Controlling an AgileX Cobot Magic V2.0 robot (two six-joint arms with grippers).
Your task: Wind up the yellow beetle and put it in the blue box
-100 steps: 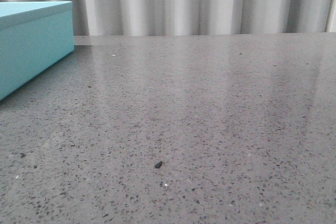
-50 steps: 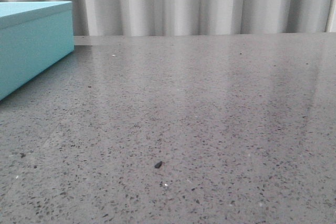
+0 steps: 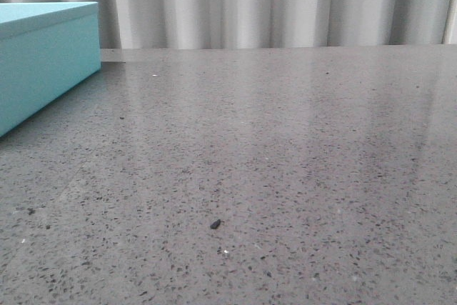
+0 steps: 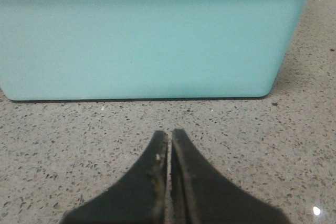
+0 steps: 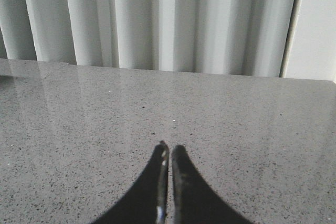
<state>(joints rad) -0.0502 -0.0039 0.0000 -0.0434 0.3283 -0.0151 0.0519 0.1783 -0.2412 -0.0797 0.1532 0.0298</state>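
A: How far along does the job look?

B: Hard to credit any progress. The yellow beetle shows in none of the three views, so I cannot say where it is, or whether it has been wound. Either it is already inside the box or it lies outside what the cameras cover.

A: And the box?

B: The blue box (image 3: 43, 58) sits at the far left of the speckled grey tabletop (image 3: 285, 176). In the front view its lid appears to be on, with the rim line running along the top, so the inside is hidden. The left wrist view looks straight at one flat turquoise side, and nothing of the contents shows there either.

A: What are the arms doing?

B: The left gripper (image 4: 169, 140) hangs low over the tabletop, near the box side but apart from it, its jaws pressed together with nothing between them. The right gripper (image 5: 169, 153) is likewise closed and empty, facing the pleated white curtain (image 5: 157, 19) across bare stone.

A: So what is left?

B: If the car is outside, everything: finding it, winding it, opening the box, storing it. If inside, perhaps nothing.
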